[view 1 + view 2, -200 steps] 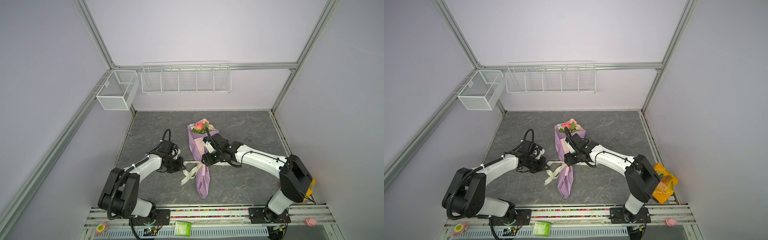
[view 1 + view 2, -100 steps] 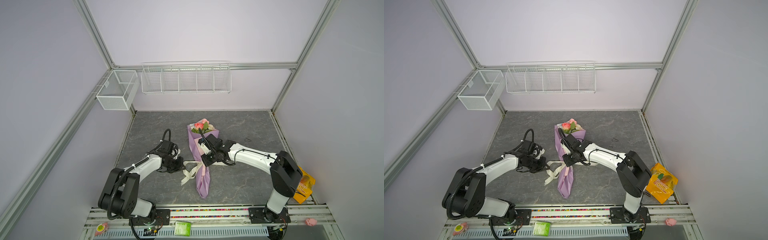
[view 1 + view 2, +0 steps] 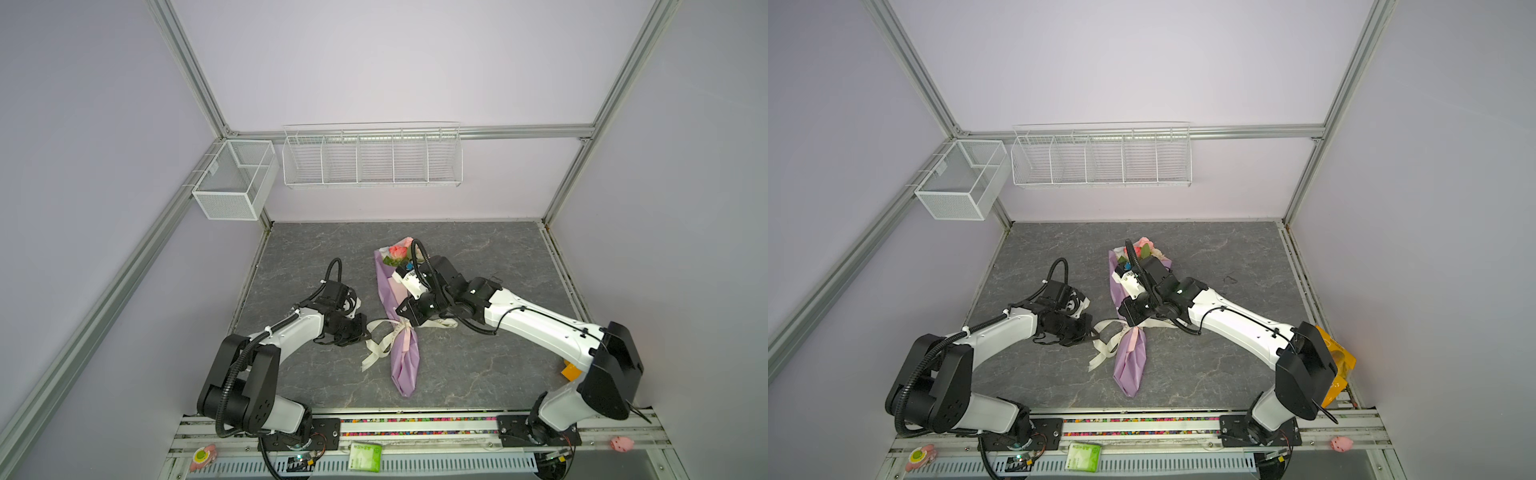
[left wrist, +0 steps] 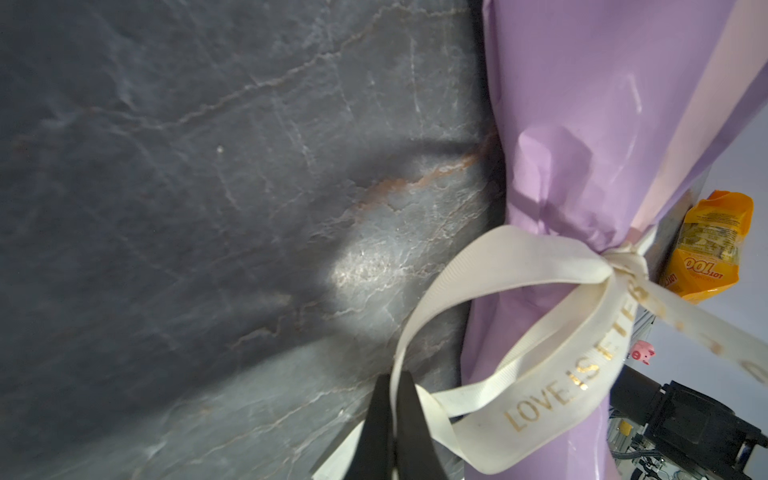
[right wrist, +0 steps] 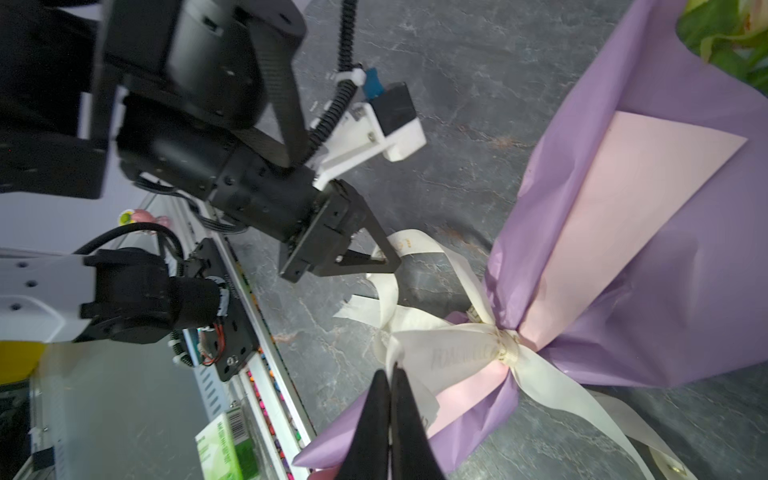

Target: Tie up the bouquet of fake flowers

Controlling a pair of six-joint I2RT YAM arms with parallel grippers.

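The bouquet of fake flowers (image 3: 397,252) lies flat on the grey worktop (image 3: 316,257). It is wrapped in lilac paper (image 3: 405,368), and a cream lettered ribbon (image 3: 390,340) is knotted around its narrow waist. On the bouquet's left side, the left end effector (image 4: 392,384) is pressed together, pinching a ribbon loop just beside the wrap. The right end effector (image 5: 390,380) reaches over the bouquet from its right side, its fingers squeezed together on another ribbon loop close to the knot.
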